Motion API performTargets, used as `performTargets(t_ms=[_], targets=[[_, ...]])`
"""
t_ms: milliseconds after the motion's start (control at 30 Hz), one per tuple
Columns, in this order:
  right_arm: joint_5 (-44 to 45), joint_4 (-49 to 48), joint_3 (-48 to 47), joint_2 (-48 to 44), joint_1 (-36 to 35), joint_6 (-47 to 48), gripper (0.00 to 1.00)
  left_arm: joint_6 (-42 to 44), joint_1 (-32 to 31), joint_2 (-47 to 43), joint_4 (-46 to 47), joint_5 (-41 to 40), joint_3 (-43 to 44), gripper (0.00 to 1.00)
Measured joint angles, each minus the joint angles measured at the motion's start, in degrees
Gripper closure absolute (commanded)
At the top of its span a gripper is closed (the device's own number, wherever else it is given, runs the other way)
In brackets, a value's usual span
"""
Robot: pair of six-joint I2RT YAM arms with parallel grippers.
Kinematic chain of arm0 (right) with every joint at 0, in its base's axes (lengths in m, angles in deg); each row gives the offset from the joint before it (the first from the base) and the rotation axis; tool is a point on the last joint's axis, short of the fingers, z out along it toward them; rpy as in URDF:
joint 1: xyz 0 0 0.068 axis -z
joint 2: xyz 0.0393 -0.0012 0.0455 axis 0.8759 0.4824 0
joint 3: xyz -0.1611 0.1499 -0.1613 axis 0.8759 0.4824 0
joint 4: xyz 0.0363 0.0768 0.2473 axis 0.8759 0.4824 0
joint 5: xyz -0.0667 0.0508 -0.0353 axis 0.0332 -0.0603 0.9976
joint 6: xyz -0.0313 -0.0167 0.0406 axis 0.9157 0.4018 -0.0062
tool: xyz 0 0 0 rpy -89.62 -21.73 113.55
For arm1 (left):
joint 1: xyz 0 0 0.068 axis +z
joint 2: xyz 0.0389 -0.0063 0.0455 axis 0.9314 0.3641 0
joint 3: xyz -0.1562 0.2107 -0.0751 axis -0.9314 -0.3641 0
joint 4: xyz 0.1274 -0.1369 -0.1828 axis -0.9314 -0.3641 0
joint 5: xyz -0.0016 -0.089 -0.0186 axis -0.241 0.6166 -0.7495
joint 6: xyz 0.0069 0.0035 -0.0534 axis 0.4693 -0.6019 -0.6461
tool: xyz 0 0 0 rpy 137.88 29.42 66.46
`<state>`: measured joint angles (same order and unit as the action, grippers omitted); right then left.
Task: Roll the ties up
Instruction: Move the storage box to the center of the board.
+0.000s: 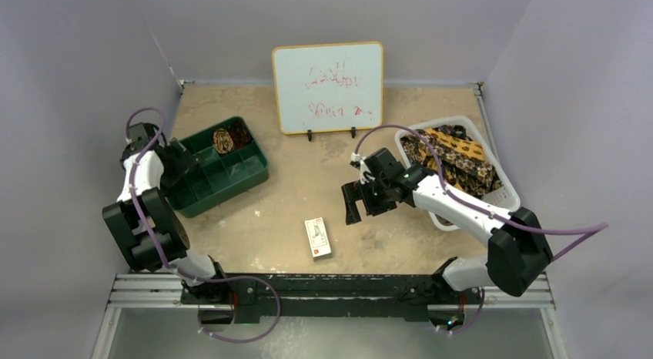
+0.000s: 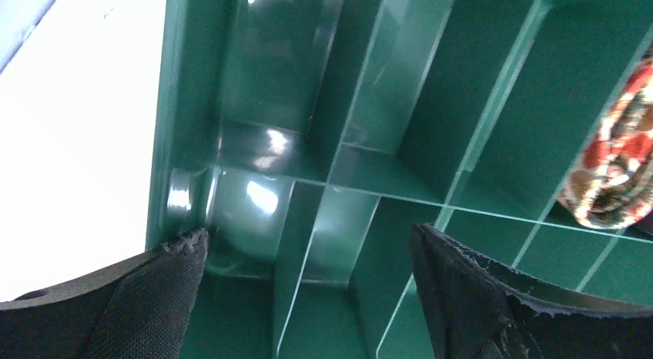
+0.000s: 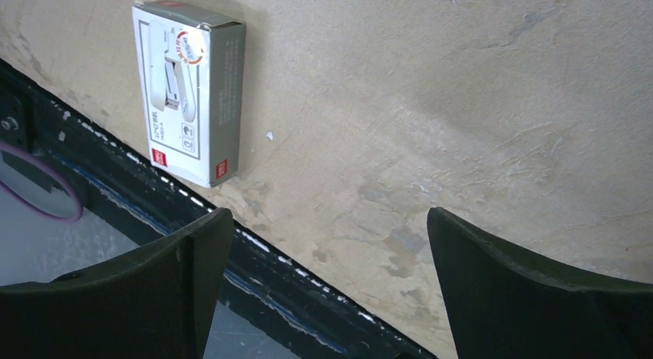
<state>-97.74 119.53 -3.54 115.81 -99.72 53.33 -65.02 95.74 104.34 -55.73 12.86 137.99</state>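
Note:
Two rolled ties sit in the far compartments of the green divided tray (image 1: 231, 182): a mottled brown coil (image 1: 223, 140) and a darker coil (image 1: 241, 132). One coil, red and cream in print (image 2: 616, 159), shows at the right edge of the left wrist view. Several unrolled ties (image 1: 454, 159), mustard and dark patterned, lie heaped in the white basket (image 1: 504, 199). My left gripper (image 2: 308, 243) hangs open over the tray's (image 2: 431, 105) near-left compartments, holding nothing. My right gripper (image 1: 358, 205) hovers open above the bare table, left of the basket, also with nothing in it (image 3: 327, 228).
A small white box (image 1: 316, 237) lies on the table near the front edge; the right wrist view shows the box (image 3: 189, 89) ahead and to the left. A whiteboard (image 1: 328, 86) stands at the back. Grey walls close in both sides.

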Motion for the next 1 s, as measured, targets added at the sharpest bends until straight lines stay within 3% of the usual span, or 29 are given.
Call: performTargets(t_ms=[300,500,1000], targets=[[0.42,0.59,-1.95,3.74,0.0,0.63,0.01,6.36,1.29,11.04,4.63,13.84,12.81,0.03],[1.42,0.81,-2.97,4.83,0.0,0.72,0.01,6.08,1.42,18.62,7.67,22.25,15.98,0.06],[2.38,1.79,-3.23,7.52,0.0,0.96,0.01,1.05,0.24,28.33,12.02,29.97,27.54,0.06]])
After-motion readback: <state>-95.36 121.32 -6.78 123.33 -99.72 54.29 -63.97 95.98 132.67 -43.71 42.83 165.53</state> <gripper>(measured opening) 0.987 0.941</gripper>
